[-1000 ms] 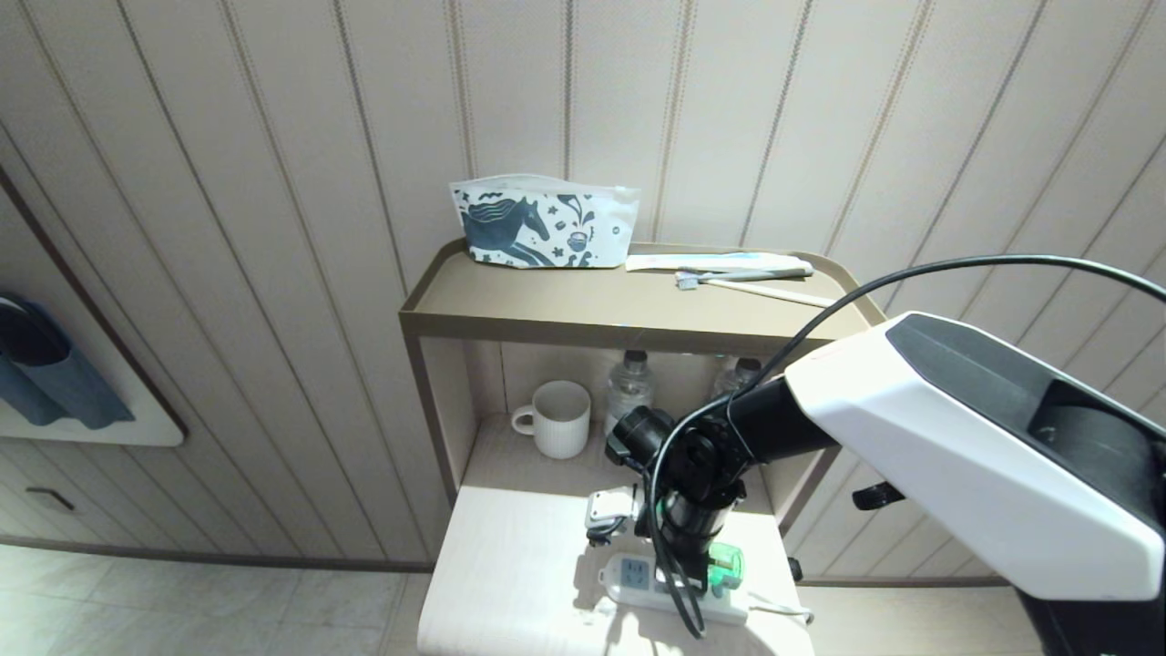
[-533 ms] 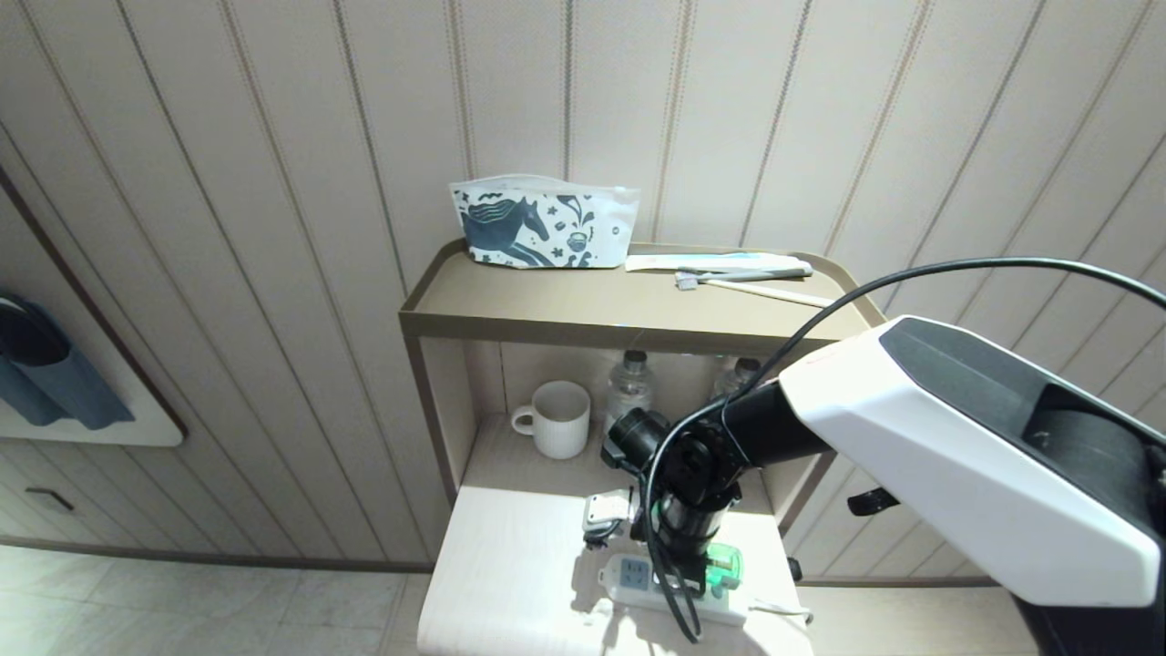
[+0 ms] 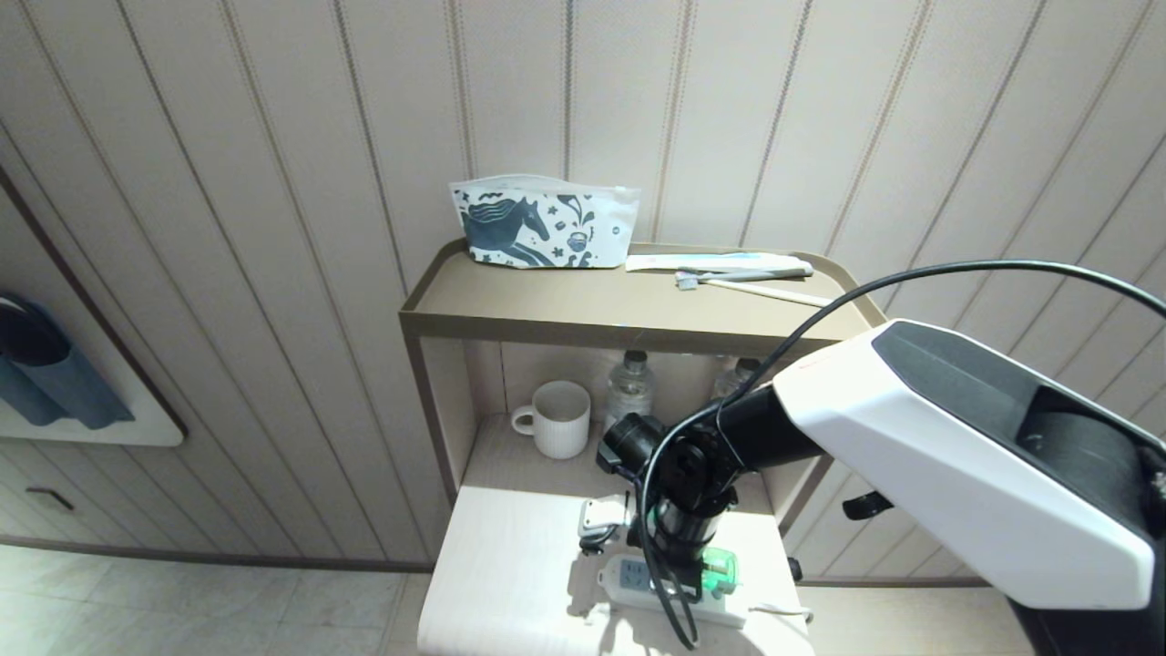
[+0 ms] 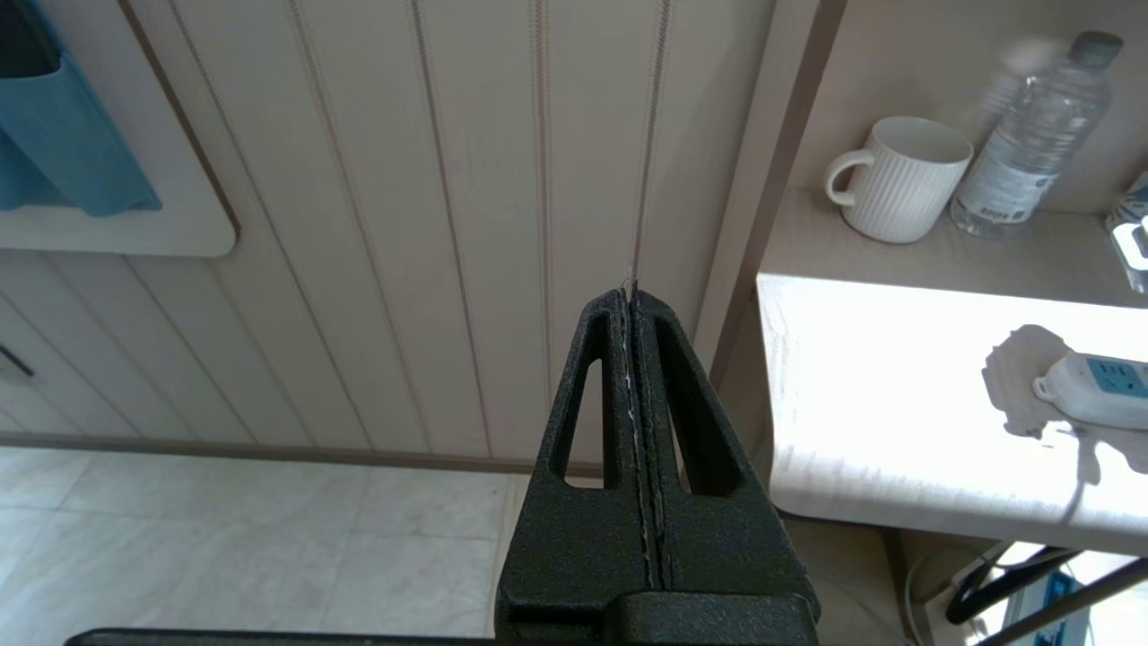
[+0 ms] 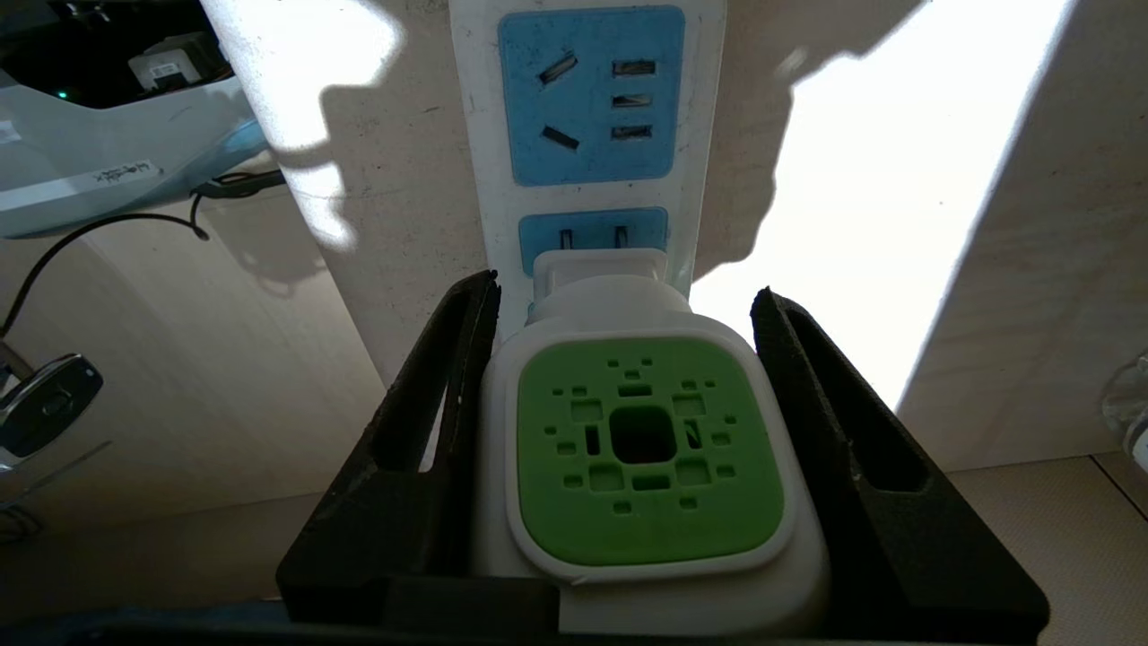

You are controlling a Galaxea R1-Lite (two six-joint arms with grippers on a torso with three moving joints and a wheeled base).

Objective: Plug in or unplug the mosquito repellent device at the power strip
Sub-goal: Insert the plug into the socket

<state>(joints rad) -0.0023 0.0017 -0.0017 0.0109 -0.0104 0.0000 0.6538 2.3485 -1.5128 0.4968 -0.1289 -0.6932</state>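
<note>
— What sits on the top shelf (image 3: 547, 305)?
— A white pouch (image 3: 542, 221) printed with a dark blue horse, at the far left against the wall. To its right lie a flat packet (image 3: 710, 261) and a toothbrush (image 3: 742, 274).
— And underneath?
— A white ribbed mug (image 3: 557, 419), handle to the left, with two clear water bottles (image 3: 629, 384) to its right, the farther-right one half hidden.
— Anything on the wall?
— A blue pocket (image 3: 41, 378) on a white board, far left.
</note>
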